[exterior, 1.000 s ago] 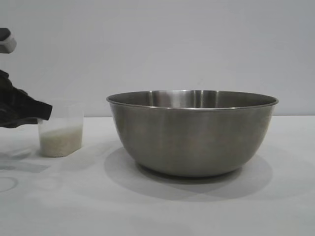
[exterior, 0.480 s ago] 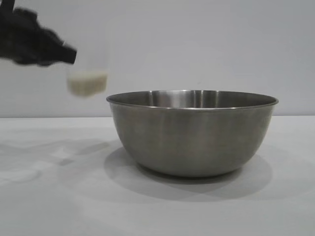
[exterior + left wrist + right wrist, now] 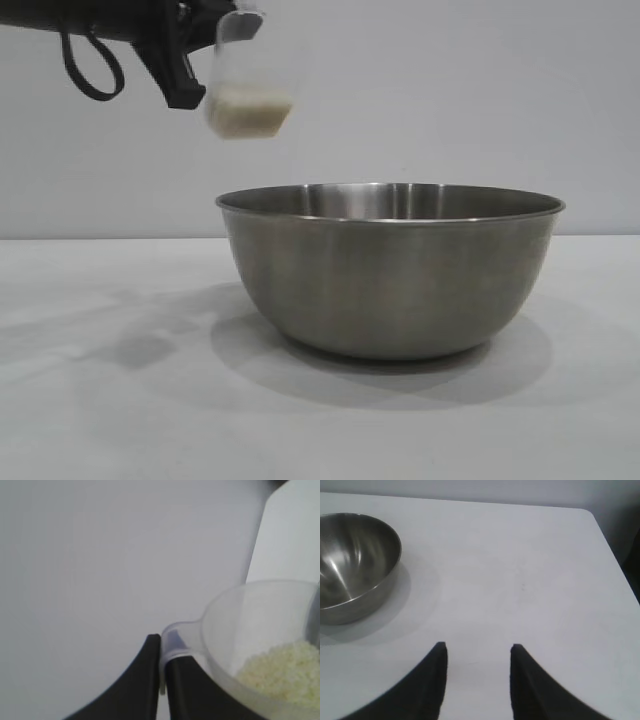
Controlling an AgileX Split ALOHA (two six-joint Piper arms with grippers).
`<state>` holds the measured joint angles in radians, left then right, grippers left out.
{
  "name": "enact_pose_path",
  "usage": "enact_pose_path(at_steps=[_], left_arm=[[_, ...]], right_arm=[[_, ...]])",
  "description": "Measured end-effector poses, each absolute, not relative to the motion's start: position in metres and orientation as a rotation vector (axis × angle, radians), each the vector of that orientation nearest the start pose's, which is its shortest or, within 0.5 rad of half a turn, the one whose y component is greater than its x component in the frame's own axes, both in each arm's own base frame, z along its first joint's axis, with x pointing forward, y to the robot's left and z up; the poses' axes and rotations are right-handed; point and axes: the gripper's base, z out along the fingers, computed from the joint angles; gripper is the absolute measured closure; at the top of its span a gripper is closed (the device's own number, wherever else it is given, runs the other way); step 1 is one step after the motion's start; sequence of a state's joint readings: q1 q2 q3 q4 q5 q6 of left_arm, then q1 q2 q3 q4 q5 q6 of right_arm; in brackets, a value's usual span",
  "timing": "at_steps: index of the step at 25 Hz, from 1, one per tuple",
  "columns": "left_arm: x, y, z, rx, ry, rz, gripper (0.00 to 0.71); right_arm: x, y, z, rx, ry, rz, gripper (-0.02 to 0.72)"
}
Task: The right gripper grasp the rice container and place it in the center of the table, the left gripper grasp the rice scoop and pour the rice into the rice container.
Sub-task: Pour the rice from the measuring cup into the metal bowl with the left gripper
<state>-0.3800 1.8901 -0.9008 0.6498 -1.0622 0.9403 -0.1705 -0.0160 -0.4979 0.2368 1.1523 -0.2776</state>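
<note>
The rice container (image 3: 390, 270), a large steel bowl, stands on the white table (image 3: 120, 420); the right wrist view shows it (image 3: 350, 565) empty and far off. High above and to the left of its rim hangs the rice scoop (image 3: 248, 95), a clear plastic cup tilted a little, with rice (image 3: 250, 108) in its bottom. My left gripper (image 3: 190, 60) is shut on the scoop's loop handle (image 3: 175, 640), and white rice (image 3: 282, 672) shows inside the scoop (image 3: 260, 625). My right gripper (image 3: 477, 652) hovers open over bare table, nothing between its fingers.
The table's far edge and rounded corner (image 3: 590, 515) lie beyond the right gripper. A black cable loop (image 3: 90, 65) hangs from the left arm. A plain grey wall (image 3: 450, 90) stands behind the table.
The left gripper has lifted the rice scoop off the table at the left and carried it up and rightward, toward the rice container. The container has not moved.
</note>
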Motion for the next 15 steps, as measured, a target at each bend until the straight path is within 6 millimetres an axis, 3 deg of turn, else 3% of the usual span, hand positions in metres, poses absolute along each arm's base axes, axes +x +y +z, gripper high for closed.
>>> enact_pose_path(at_steps=[7,12,13,15], left_arm=[[0.324,-0.208,0.172,1.550,0.474,0.405,0.710],[0.322,-0.214,0.171,1.607,0.348,0.449,0.710],[0.322,-0.215,0.172,1.614,0.326,0.459,0.710],[0.323,-0.216,0.173,1.625,0.286,0.482,0.710]], right_arm=[[-0.009,0.021,0.271,-0.138,2.093,0.017,0.414],[-0.009,0.021,0.271,-0.138,2.093,0.017,0.414],[-0.009,0.021,0.271,-0.138,2.093,0.017,0.462],[-0.009,0.021,0.271,-0.138,2.093,0.017,0.461]])
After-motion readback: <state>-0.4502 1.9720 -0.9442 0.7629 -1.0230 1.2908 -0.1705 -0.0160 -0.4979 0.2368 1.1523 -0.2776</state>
